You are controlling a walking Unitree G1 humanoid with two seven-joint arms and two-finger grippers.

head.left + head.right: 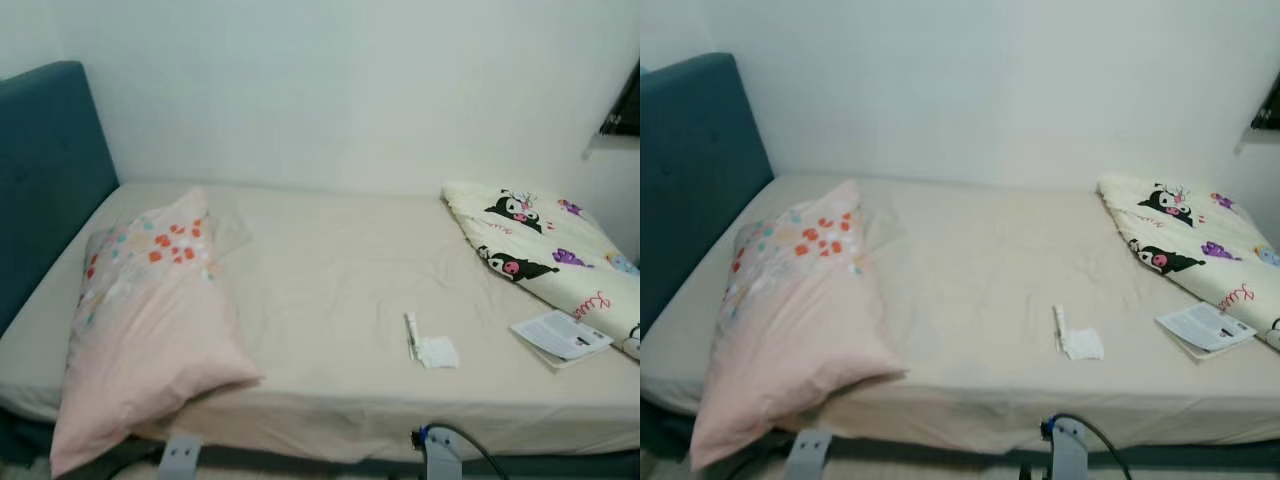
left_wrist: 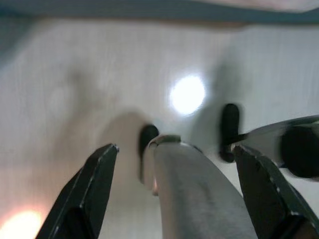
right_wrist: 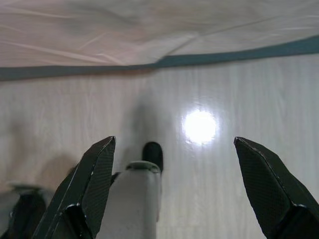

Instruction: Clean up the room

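A bed (image 1: 330,260) with a beige sheet stands in front of me. On it lie a pink flowered pillow (image 1: 140,320) at the left and a folded cartoon-print blanket (image 1: 540,245) at the right. Near the front edge lie a crumpled white tissue (image 1: 437,352), a thin white tube (image 1: 410,332) beside it and an open booklet (image 1: 562,336). Both arms hang low in front of the bed. My left gripper (image 2: 175,148) is open over the pale floor, holding nothing. My right gripper (image 3: 174,140) is likewise open and empty, over the floor by the bed's edge.
A teal headboard (image 1: 40,170) rises at the left and a white wall (image 1: 350,90) runs behind the bed. A dark object (image 1: 625,105) hangs on the wall at the far right. My own legs and feet (image 2: 189,184) show below the grippers.
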